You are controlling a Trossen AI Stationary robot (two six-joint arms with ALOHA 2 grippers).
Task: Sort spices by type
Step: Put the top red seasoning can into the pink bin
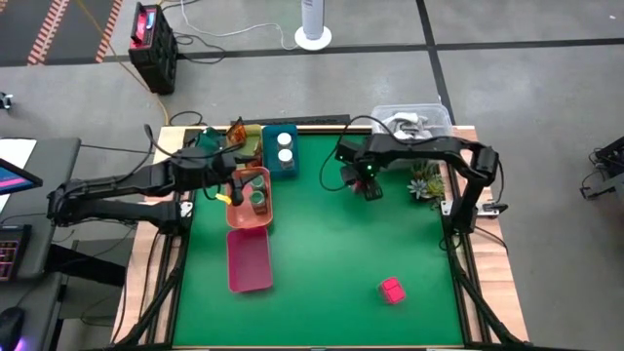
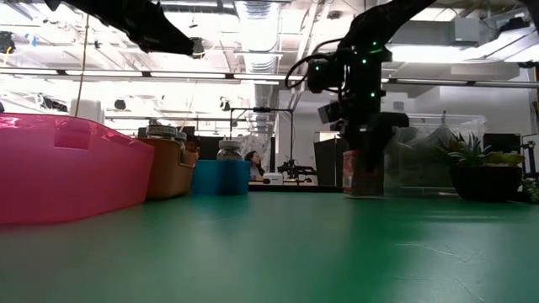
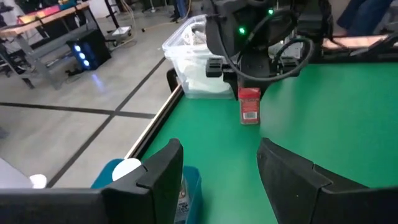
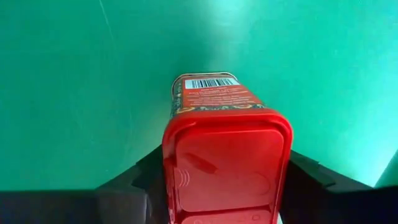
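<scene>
My right gripper is over the table's far middle, shut on a red spice tin with a red lid. A bright pink block lies alone on the green mat near the front right. Two white round jars stand in the blue tray. A green-lidded jar stands in the orange tray. An orange-brown sachet lies at the far left corner. My left gripper is open and holds nothing; it hovers above the orange tray, beside the blue one. My right gripper pinches the red tin between its two fingers, one on each side wall just below the red lid. The fingers come from above, pointing down. The tin stands upright below them, its base at the mat; whether it rests there I cannot tell.
A pink tray lies in front of the orange one. A clear plastic tub and a small potted plant stand at the far right, close to my right arm. Open green mat stretches across the middle and front.
</scene>
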